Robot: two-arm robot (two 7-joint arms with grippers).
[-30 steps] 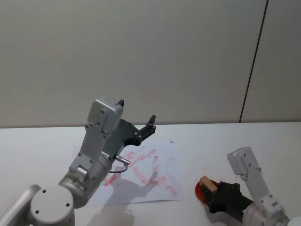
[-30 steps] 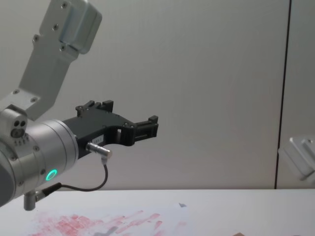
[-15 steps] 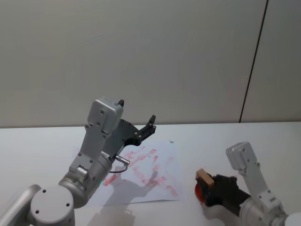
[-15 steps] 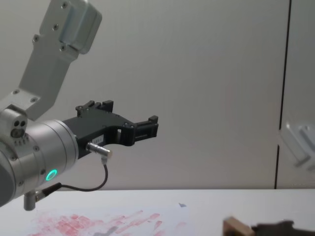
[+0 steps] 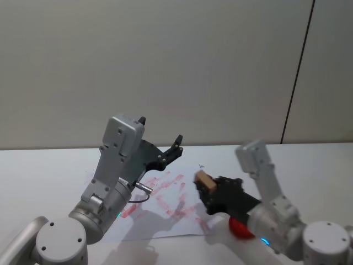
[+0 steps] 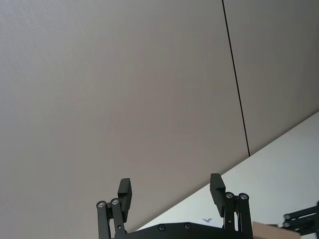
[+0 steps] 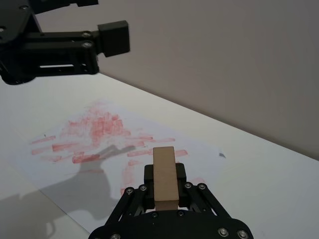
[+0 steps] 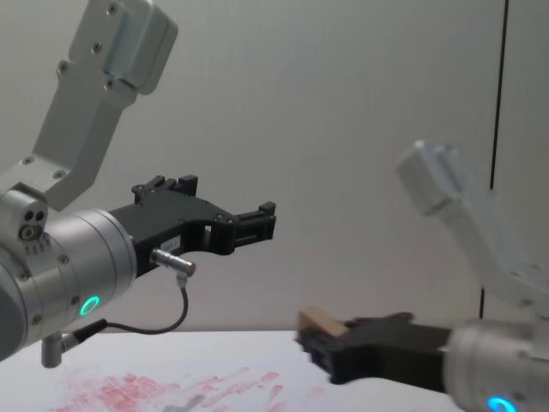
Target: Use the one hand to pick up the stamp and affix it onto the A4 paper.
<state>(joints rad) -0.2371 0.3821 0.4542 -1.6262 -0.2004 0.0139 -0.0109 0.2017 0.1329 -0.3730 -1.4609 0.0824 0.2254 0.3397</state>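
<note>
My right gripper (image 5: 207,189) is shut on the stamp (image 5: 203,179), a small light-brown wooden block that stands up between the black fingers (image 7: 181,174). It hangs above the right part of the A4 paper (image 5: 165,194), a white sheet smeared with red ink (image 7: 99,127). In the chest view the stamp (image 8: 321,322) sits clear of the sheet (image 8: 171,390). My left gripper (image 5: 161,131) is held high over the paper's far left side, open and empty (image 6: 171,191), on the arm with the cable.
A red ink pad (image 5: 240,228) lies on the white table (image 5: 314,165) just right of the paper, under my right arm. A plain wall stands behind the table.
My right gripper has lifted the stamp off the red pad and carried it left, over the paper's right part. The left arm has not moved.
</note>
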